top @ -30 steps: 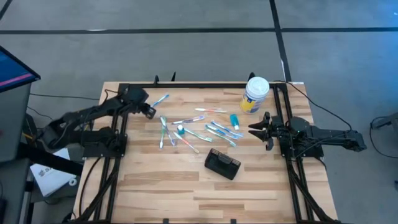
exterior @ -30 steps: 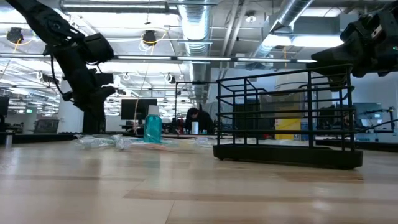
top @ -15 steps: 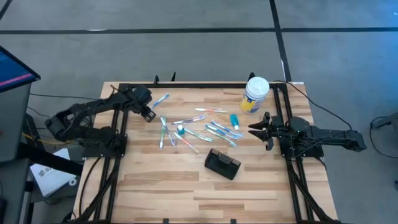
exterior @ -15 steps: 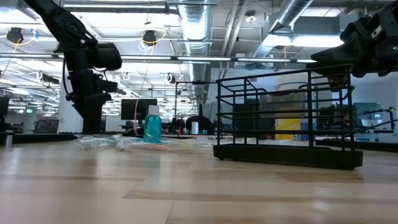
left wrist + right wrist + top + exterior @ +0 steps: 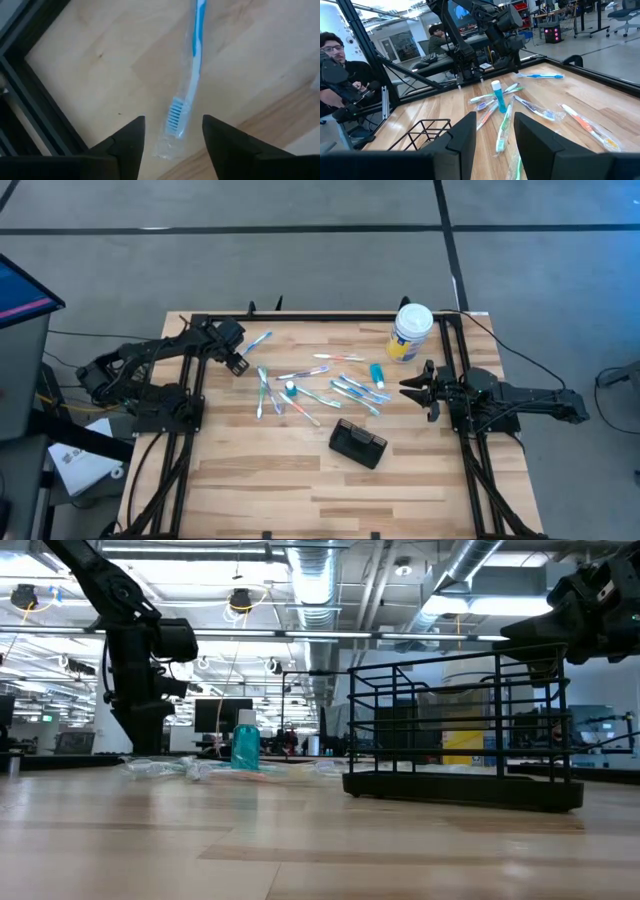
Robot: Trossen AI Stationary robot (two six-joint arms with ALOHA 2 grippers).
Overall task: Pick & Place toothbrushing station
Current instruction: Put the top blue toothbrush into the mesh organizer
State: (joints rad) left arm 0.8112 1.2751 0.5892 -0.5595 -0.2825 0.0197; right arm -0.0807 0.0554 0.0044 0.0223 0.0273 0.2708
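The left gripper hangs with its fingers spread over a wrapped blue toothbrush near the far-left corner of the wooden table, holding nothing. The right gripper waits at the table's right side, its fingers parted and empty. The toothbrushing station, a black wire holder, stands upright toward the table's near middle, apart from a scatter of toothbrushes and a white-lidded tub at the far edge.

Light wooden slatted table. White-lidded yellow-labelled tub at 1 o'clock. Wrapped plastic toothbrushes scattered centrally. Small teal bottle at 2 o'clock of centre.
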